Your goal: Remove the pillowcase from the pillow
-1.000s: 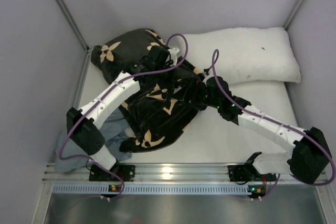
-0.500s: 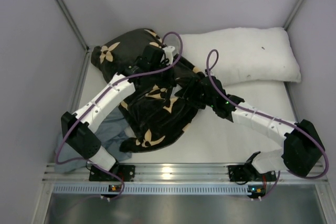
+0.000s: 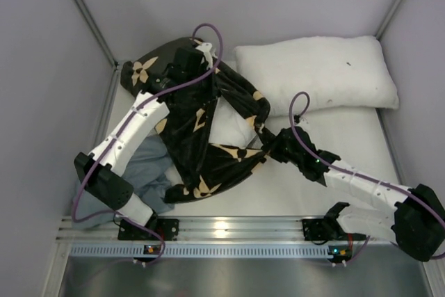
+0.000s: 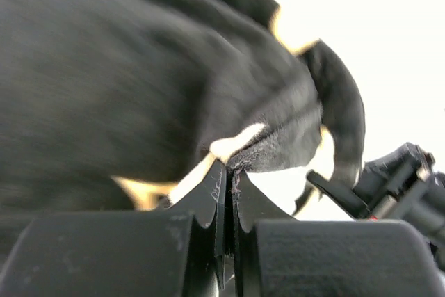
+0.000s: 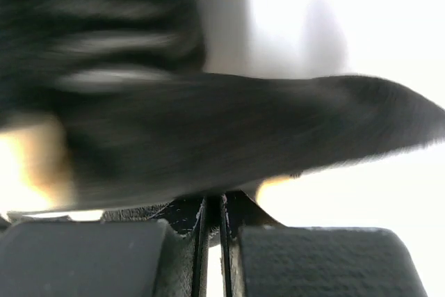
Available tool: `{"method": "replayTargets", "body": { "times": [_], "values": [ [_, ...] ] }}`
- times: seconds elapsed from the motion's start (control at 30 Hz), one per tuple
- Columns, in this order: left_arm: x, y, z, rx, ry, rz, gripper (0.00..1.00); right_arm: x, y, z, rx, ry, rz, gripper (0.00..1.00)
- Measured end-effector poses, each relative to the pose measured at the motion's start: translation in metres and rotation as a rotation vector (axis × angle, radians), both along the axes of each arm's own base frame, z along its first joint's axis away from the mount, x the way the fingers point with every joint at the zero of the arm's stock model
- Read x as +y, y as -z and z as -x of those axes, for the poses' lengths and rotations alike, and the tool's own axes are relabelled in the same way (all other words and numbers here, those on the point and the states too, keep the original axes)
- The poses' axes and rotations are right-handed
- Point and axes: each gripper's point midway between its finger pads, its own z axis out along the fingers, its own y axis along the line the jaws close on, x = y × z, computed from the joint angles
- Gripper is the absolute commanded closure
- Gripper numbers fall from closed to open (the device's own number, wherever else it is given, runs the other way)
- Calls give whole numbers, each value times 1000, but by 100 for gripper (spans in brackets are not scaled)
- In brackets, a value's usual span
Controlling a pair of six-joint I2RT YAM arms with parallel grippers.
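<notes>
Two white pillows are on the table (image 3: 348,140). One pillow (image 3: 228,129) is partly inside the single pillowcase (image 3: 201,154), left of the middle; its white part shows through the opening of the black flowered cover. The other pillow (image 3: 320,74) lies bare at the far right. One blue-grey cloth (image 3: 142,175) lies at the near left, touching the pillowcase. Both end effectors are closed on the pillowcase: the left end effector (image 4: 226,170) pinches its edge at the far side, the right end effector (image 5: 214,203) pinches the edge at the near right, and the fabric is stretched between the two
</notes>
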Motion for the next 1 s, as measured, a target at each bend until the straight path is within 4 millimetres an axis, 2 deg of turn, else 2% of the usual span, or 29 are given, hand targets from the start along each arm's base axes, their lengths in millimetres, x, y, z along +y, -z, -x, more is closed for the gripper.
{"method": "replayTargets", "body": {
  "times": [0.1, 0.23, 0.4, 0.5, 0.57, 0.6, 0.63, 0.77, 0.83, 0.93, 1.0],
  "values": [
    [22, -14, -11, -31, -74, 6, 100, -17, 8, 0, -1, 37, 14, 100],
    [44, -32, 7, -51, -114, 12, 100, -27, 1, -13, -34, 64, 13, 100],
    [59, -64, 39, -108, -104, 55, 100, -16, -12, -27, -81, -23, 69, 100],
    [56, -63, 39, -99, -76, 64, 100, -14, -15, -30, -111, -79, 124, 97],
    [50, -52, 29, -72, -58, 58, 100, -17, -13, -28, -115, -114, 159, 76],
    [45, -46, 21, -54, -51, 53, 100, -19, -11, -26, -115, -134, 176, 62],
    [40, -41, 12, -38, -43, 52, 100, -21, -10, -23, -112, -153, 192, 42],
    [13, -32, -35, -18, -19, 61, 100, -27, -19, -10, -138, -233, 222, 21],
    [2, -30, -52, -15, -6, 76, 100, -27, -28, -3, -159, -272, 222, 11],
    [-13, -29, -69, -4, 12, 105, 100, -25, -46, 1, -199, -314, 220, 1],
    [-20, -30, -75, 3, 22, 124, 100, -23, -63, 0, -238, -333, 220, 1]
  ]
}}
